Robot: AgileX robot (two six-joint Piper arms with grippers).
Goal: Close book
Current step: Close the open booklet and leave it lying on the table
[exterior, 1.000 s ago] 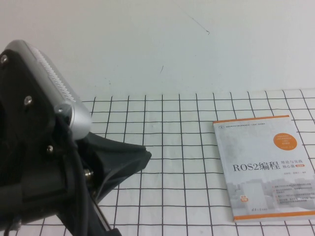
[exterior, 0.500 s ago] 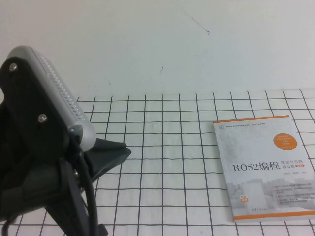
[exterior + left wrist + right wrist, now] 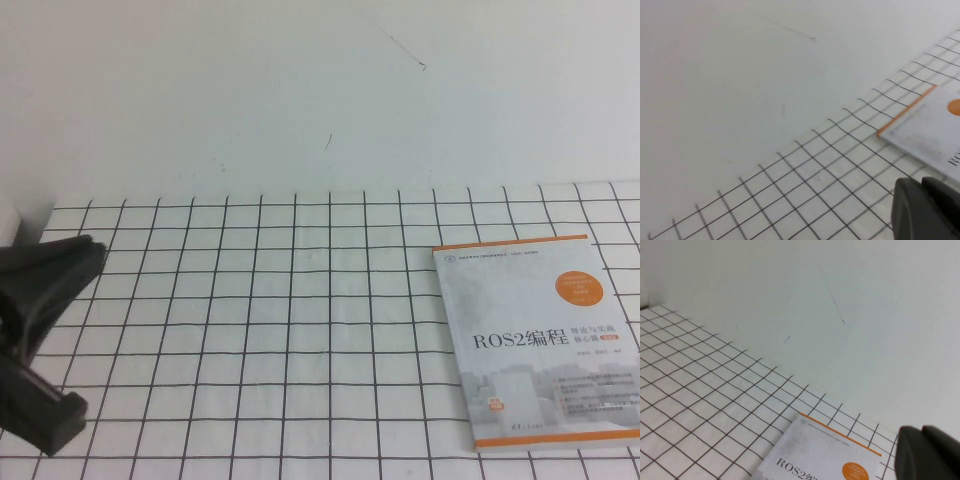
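Rightward on the gridded white counter (image 3: 300,330), the white, orange-trimmed paperback book (image 3: 535,340) already lies shut. My left gripper (image 3: 927,210) hangs far left and my right gripper (image 3: 930,452) by the book; I cannot tell their spread. I'd leave the cover untouched.

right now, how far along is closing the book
Done: the white, orange-trimmed paperback book lies shut, front cover up, flat on the black-gridded white table. In hand: nothing. The left gripper is off at the table's left edge, and the right gripper is raised on the book's side of the table, neither touching it. Left: probably only parking the arms.
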